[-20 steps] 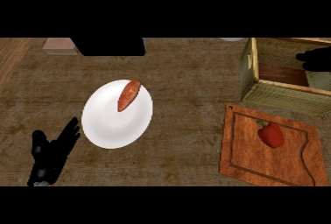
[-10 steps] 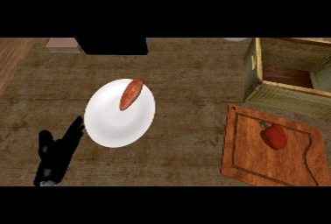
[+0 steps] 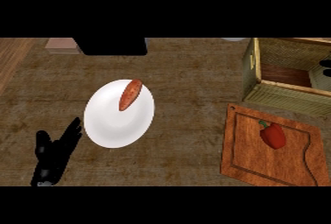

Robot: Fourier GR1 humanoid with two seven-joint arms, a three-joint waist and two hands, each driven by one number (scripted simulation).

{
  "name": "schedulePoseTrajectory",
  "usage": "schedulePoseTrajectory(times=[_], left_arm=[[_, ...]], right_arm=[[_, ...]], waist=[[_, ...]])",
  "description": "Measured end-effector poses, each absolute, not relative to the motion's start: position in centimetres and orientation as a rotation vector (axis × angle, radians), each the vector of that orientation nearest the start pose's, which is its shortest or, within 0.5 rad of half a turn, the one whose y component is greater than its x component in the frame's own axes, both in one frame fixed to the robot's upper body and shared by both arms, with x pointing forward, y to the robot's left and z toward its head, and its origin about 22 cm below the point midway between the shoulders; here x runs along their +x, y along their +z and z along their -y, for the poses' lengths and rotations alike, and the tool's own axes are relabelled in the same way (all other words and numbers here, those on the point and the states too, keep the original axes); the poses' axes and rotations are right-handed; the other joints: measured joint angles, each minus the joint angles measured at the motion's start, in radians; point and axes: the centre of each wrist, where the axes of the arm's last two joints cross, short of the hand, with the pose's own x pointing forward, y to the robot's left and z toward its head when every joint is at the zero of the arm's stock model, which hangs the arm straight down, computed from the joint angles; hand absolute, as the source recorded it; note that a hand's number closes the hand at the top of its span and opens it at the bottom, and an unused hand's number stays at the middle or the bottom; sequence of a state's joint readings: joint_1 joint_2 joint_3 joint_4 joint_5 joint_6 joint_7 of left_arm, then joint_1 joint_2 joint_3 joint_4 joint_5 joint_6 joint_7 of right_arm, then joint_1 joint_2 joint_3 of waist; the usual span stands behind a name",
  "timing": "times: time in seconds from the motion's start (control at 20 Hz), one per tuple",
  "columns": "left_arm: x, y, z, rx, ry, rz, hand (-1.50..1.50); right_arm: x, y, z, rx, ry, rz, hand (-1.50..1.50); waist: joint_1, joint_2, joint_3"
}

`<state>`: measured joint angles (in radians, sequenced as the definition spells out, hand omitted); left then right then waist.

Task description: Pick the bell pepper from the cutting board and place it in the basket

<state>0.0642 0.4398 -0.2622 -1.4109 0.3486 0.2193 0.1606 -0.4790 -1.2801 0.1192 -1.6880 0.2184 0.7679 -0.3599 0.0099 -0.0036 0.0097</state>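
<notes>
Reaching for the pepper [image 3: 273, 135] comes first: it lies untouched on the cutting board [image 3: 242, 151], well right of your left hand [image 3: 54, 153], whose fingers rest straight and apart. The basket [image 3: 282, 94] waits beyond the board.

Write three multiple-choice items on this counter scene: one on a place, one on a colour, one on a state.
1. The bell pepper lies:
A. in the basket
B. on the cutting board
C. on the plate

2. The plate is:
A. white
B. blue
C. black

3. The left robot hand is:
A. curled round the pepper
B. pressing the plate
C. open, holding nothing

Key: 1 B, the pepper lies on the cutting board, outside the basket. 2 A, it shows white under an orange vegetable. 3 C, straight fingers, beside the plate.
</notes>
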Motion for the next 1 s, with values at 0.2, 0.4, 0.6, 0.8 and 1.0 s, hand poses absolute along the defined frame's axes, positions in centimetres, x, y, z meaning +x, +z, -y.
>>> schedulePoseTrajectory(times=[0.2, 0.4, 0.6, 0.8, 1.0], left_arm=[[21.2, -3.2, -29.4, 0.156, -0.047, 1.113, 0.0], [21.1, -3.3, -29.3, 0.155, -0.046, 1.117, 0.0], [21.0, -3.4, -29.5, 0.151, -0.046, 1.121, 0.0], [21.1, -3.2, -29.2, 0.153, -0.052, 1.112, 0.0], [20.8, -3.5, -28.8, 0.157, -0.047, 1.119, 0.0]], right_arm=[[27.9, 28.2, 34.9, -0.432, 1.876, 1.325, -1.5], [28.5, 25.0, 34.5, -0.382, 1.869, 1.339, -1.5], [29.0, 22.3, 34.1, -0.364, 1.88, 1.331, -1.5], [29.4, 19.8, 33.4, -0.372, 1.919, 1.293, -1.5], [29.6, 18.1, 33.3, -0.369, 1.937, 1.27, -1.5]], waist=[[0.001, 0.0, -0.001], [0.002, 0.0, -0.001], [0.002, 0.0, -0.001], [0.002, -0.001, 0.0], [-0.001, -0.002, 0.0]])
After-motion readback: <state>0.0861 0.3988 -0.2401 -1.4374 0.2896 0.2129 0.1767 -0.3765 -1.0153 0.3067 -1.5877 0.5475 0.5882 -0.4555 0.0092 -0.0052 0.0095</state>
